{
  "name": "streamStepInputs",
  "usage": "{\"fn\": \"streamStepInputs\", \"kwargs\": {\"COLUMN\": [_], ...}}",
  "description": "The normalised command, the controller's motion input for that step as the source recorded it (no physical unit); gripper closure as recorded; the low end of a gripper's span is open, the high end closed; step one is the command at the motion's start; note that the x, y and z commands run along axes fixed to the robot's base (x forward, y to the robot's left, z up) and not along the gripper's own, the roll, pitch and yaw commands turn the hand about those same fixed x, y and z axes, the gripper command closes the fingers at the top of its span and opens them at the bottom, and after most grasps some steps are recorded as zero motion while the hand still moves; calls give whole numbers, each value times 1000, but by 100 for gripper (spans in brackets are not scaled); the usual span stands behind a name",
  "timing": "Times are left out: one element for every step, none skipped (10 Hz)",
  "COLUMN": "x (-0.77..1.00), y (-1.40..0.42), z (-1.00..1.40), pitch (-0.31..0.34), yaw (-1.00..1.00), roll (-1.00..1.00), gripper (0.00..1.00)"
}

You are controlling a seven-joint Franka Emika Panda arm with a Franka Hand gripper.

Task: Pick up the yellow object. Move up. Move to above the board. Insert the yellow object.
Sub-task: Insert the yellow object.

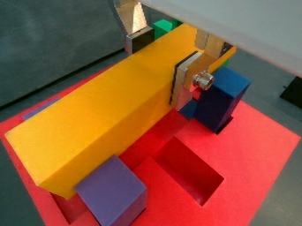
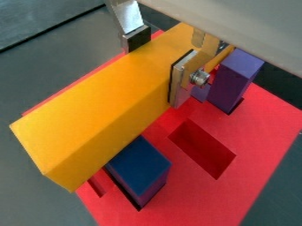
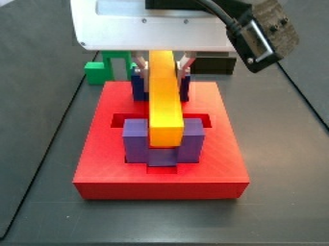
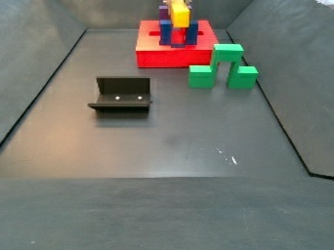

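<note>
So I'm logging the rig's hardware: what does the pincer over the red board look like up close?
The pincer, above the board, has flat silver plate fingers with dark pads and a round metal screw head on one plate. In a side view, a white boxy housing sits above it, with a black camera module and black cable beside.

Wrist cams close over gripper (image 1: 165,60), board (image 3: 161,168); side cams farther.
</note>
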Motion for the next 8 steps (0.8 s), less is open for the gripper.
{"fn": "streamStepInputs", "kwargs": {"x": [114,34,0,0,0,0,0,0], "y": [0,0,0,0,-23,-31,-26,-20], "z": [-100,-106,-51,-54,-71,-63,-57,-54], "pitch": [0,0,0,-6,-30,-49,-71,-74], "yaw": [0,0,-23,-43,-49,-54,-51,-51], "roll": [0,0,-49,-84,-134,-169,-196,-214], "gripper": [100,100,100,100,100,100,100,100]}}
